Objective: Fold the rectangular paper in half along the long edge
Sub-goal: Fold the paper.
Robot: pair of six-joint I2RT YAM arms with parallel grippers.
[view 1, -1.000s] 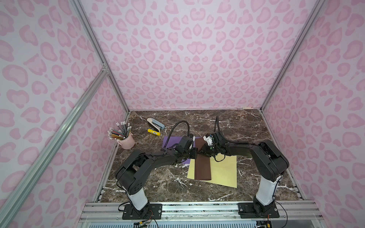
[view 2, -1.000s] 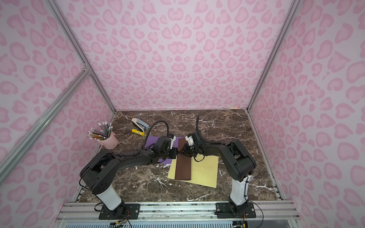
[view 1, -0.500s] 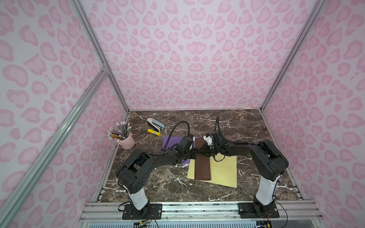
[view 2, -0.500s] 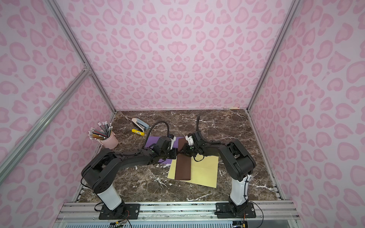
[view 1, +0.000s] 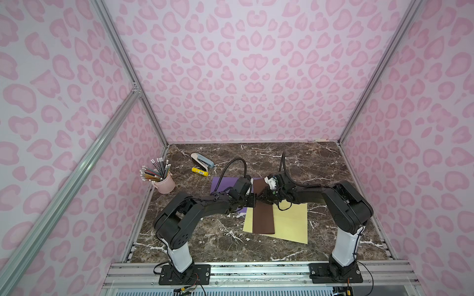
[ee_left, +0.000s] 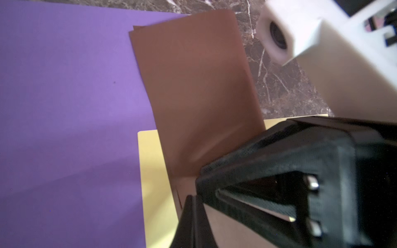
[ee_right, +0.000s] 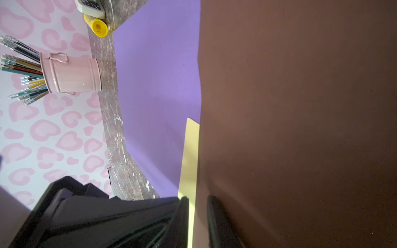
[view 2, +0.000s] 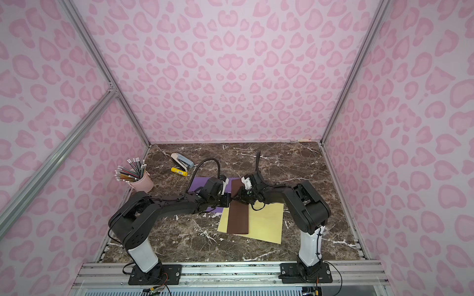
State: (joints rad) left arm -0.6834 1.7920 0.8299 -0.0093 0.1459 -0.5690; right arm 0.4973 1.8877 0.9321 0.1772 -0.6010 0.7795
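1. Okay, the left pincer (ee_left: 192, 196) is clenched tight, tips down at the long edge of the brown paper (ee_left: 193, 75). Whether it actually pinches the paper, I cannot tell.
2. Facing it, the right pincer (ee_right: 197, 198) has its fingers a narrow gap apart, and that same paper edge shows in the gap.
3. The brown paper lies as a narrow doubled strip, its two layers slightly offset at one corner in the left wrist view.
4. Its near end rests on a yellow sheet (view 1: 292, 220); its far end overlaps the edge of a purple sheet (view 1: 223, 184).
5. Both sheets lie flat on the marble worktop (view 1: 205, 238).
6. Further out, a pink cup of pencils (view 1: 165, 183) stands by the left wall, with a stapler (view 1: 201, 160) and a yellow tube (view 1: 200, 172) behind the purple sheet.
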